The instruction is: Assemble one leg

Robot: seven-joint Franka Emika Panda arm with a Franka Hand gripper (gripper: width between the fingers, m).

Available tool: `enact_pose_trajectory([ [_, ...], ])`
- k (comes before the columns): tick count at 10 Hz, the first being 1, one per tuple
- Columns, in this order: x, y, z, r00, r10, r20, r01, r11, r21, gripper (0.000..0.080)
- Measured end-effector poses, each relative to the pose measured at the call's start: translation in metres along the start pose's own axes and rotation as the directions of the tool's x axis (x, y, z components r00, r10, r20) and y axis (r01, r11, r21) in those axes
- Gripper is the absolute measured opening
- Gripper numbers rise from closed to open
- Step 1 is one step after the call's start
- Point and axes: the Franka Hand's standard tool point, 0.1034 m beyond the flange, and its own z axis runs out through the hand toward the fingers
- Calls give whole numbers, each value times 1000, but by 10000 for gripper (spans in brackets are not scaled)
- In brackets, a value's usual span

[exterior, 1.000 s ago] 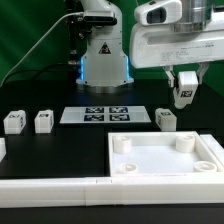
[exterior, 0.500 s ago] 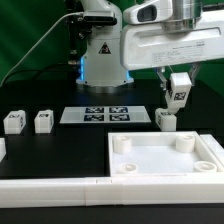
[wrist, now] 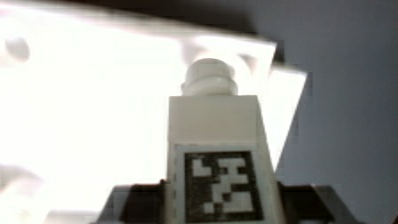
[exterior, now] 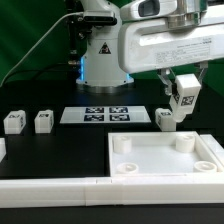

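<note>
My gripper (exterior: 184, 92) is shut on a leg (exterior: 183, 99), a small white block with a black-and-white tag, and holds it tilted in the air above the back right corner of the large white square tray piece (exterior: 165, 160). In the wrist view the held leg (wrist: 219, 140) fills the middle, its peg end pointing away, with the dark fingers (wrist: 139, 198) on both sides of its tagged end and the white tray piece (wrist: 89, 90) beneath. Three more legs lie on the black table: one (exterior: 166, 120) just below the held one, two (exterior: 43, 121) (exterior: 12, 121) at the exterior view's left.
The marker board (exterior: 104, 114) lies flat mid-table in front of the robot base (exterior: 102, 55). Long white border bars (exterior: 70, 190) run along the near edge. The tray piece has raised corner sockets (exterior: 123, 145) (exterior: 184, 142).
The gripper with the held leg has shifted slightly toward the exterior view's bottom, and the leg is tilted more. The other parts have not moved.
</note>
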Motion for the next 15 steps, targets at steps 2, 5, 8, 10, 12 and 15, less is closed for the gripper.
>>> enact_pose_trajectory([
  [2,12,2,3,1000,-9,-10,10,1000,4,293],
  [5,16,4,4,998,-11,-68,10,1000,-9,293],
  [8,20,15,3,951,-46,-306,25,997,-72,293],
  [10,19,14,6,952,-50,-303,30,997,-72,293],
  [12,31,14,2,949,-50,-312,30,997,-70,293],
  [15,54,11,4,943,-52,-330,33,998,-62,293],
])
